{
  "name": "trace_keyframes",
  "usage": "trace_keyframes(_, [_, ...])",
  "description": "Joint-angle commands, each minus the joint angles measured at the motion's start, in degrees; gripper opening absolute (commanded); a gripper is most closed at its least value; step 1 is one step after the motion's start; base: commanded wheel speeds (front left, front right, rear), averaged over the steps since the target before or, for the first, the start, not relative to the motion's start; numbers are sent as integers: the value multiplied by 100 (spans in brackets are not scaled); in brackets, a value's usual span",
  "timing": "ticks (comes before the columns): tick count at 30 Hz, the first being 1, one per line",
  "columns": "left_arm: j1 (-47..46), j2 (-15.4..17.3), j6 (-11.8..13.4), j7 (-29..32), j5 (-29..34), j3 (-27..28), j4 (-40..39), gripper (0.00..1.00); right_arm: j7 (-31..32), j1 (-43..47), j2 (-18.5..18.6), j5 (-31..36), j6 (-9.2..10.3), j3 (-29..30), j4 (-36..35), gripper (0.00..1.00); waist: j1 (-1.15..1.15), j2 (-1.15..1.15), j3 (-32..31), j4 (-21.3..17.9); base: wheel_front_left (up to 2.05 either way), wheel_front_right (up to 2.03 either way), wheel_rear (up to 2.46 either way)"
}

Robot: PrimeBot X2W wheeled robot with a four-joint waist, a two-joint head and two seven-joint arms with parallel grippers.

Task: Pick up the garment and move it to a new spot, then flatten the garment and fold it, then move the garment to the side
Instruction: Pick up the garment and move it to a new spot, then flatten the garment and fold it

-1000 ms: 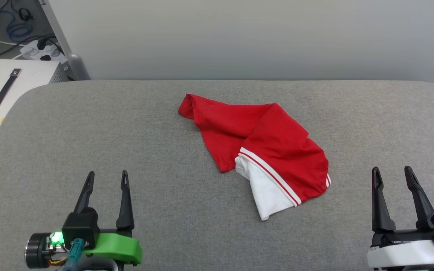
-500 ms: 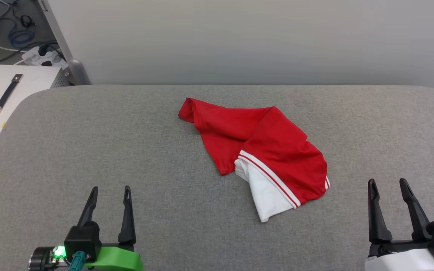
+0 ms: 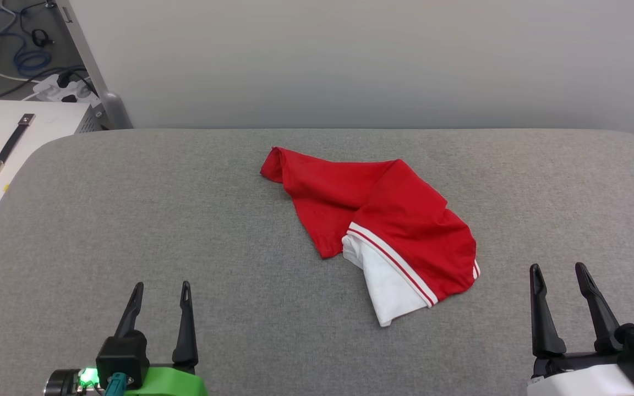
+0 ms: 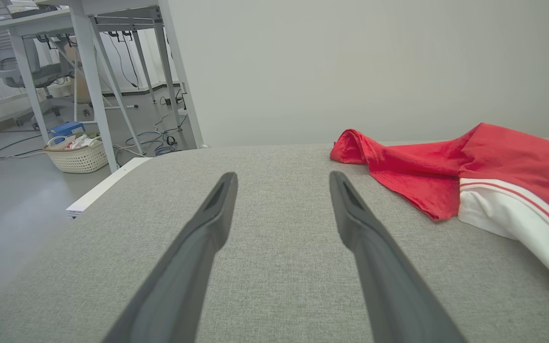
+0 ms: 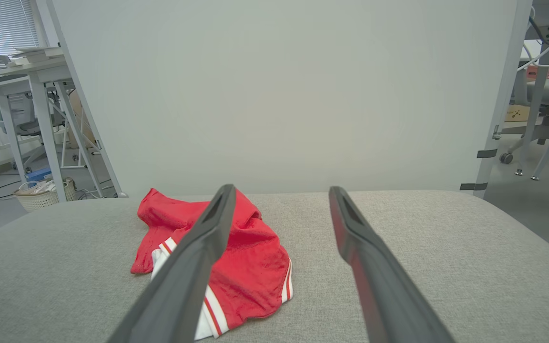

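Left gripper (image 3: 162, 286) and right gripper (image 3: 557, 268), both spread wide and empty, flank the red T-shirt (image 3: 399, 220) on the grey padded table (image 3: 185, 209).

The shirt lies in a crumpled heap, its red body bunched and folded over itself, with one white sleeve (image 3: 388, 286) edged in red-and-white striped trim poking out from under its near edge. Nearer the robot than the shirt and off to its left is the left gripper, fingers pointing away from the robot, well apart from the cloth. Nearer and to the shirt's right, the right gripper is posed the same way, touching nothing. Beyond the shirt a pale panel (image 3: 350, 60) stands along the table's far edge. Far to the shirt's left, off the table, are a white case (image 3: 47, 121) with a black strap handle, a power strip (image 3: 66, 85) with cables, and a wicker basket (image 4: 78, 157) beside a white desk frame (image 4: 88, 71).
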State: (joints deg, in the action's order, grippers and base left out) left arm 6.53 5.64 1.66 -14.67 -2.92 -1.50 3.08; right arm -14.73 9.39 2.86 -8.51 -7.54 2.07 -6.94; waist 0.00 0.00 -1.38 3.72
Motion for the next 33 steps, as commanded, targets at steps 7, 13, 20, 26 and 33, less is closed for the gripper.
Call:
trace_keyframes(7, [122,-72,-82,-32,94,72,57,100,-27,83,2,43,5,-5,32,100,0,0,-55,-41,0,0,0])
trace_keyframes(13, [106,-100,-116,-33,137,82,88,100,-27,54,2,91,5,-36,11,100,0,0,-81,-37,0,0,0])
trace_keyframes(20, [60,-122,-113,-33,169,106,56,100,-27,-481,23,342,5,-228,-283,100,0,0,4,-8,0,0,0])
trace_keyframes(26, [-129,-134,-139,-33,188,95,13,100,-27,-1794,821,147,5,-1135,-236,100,0,0,303,113,0,0,0])
trace_keyframes(33, [-304,-163,-131,-33,174,82,25,100,366,-3360,1824,-609,5,-3066,673,100,0,0,619,285,0,0,0])
